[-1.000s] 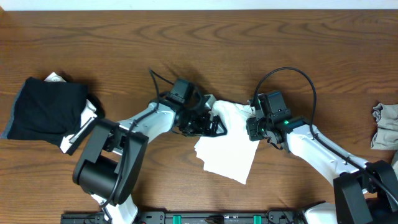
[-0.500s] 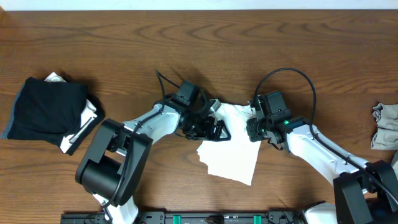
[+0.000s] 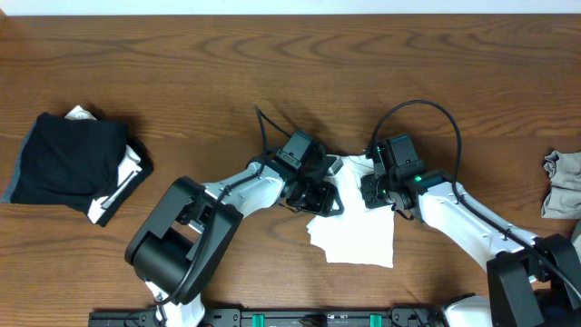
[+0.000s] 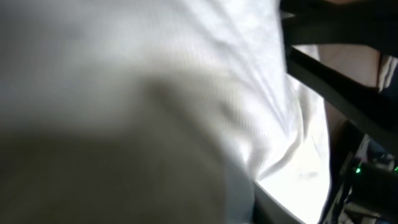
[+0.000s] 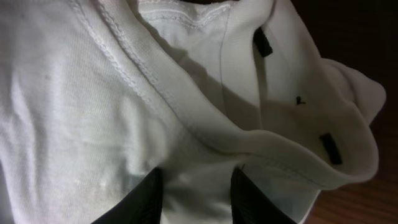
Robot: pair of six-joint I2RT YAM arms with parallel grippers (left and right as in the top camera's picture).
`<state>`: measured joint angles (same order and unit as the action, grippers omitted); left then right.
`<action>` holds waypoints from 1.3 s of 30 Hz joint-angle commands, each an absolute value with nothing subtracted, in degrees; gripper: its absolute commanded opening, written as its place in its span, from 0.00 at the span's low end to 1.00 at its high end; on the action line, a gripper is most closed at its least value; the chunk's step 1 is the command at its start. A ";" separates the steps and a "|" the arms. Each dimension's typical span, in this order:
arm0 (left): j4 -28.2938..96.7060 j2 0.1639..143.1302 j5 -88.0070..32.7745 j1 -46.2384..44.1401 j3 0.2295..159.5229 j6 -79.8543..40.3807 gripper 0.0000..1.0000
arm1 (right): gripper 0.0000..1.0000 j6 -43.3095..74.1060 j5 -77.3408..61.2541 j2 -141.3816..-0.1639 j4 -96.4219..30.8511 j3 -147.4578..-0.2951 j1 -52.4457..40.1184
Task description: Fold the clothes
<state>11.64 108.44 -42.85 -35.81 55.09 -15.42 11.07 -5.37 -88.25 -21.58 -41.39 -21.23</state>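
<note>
A brown wood-grain worktop (image 3: pixel 182 54) fills the overhead view, with only a thin pale strip visible beyond it. A black garment (image 3: pixel 68 163) lies folded at its left end and a crumpled grey-beige garment (image 3: pixel 561 182) at its right edge. The white T-shirt (image 3: pixel 359 241) lies mid-worktop, partly folded. The right hand (image 3: pixel 377 193) grips bunched cloth near the collar between its dark fingers (image 5: pixel 140 199). The left hand (image 3: pixel 316 191) rests on the shirt's upper left edge. Its own view is only blurred white cloth, so I cannot tell whether it has closed.
</note>
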 commanded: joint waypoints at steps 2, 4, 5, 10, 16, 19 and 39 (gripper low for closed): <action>11.00 109.45 -40.86 -35.81 54.61 -15.40 0.23 | 0.35 10.22 -5.39 -88.51 -21.69 -41.19 -21.61; 10.79 109.43 -40.86 -35.57 54.61 -15.40 0.15 | 0.34 10.22 -5.39 -88.51 -21.80 -41.19 -21.61; 10.79 109.38 -40.86 -35.35 54.61 -15.40 0.13 | 0.34 10.24 -5.39 -88.51 -21.91 -41.19 -21.61; 12.43 107.59 -40.73 -32.67 54.63 -15.53 0.06 | 0.32 10.24 -5.39 -88.14 -22.15 -41.50 -21.23; 25.78 100.31 -26.15 -26.48 55.64 -10.94 0.06 | 0.34 12.40 -5.41 -80.97 -26.63 -44.58 -16.67; 34.06 96.14 -15.81 -22.90 58.19 -6.92 0.06 | 0.37 11.75 -5.39 -75.99 -29.93 -45.76 -13.85; 54.50 87.07 24.73 -2.94 87.96 11.16 0.06 | 0.38 8.05 -5.37 -67.29 -44.10 -45.84 -10.46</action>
<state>54.96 88.18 17.43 -4.78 84.07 8.27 8.88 -5.50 -67.77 -43.94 -45.39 -10.94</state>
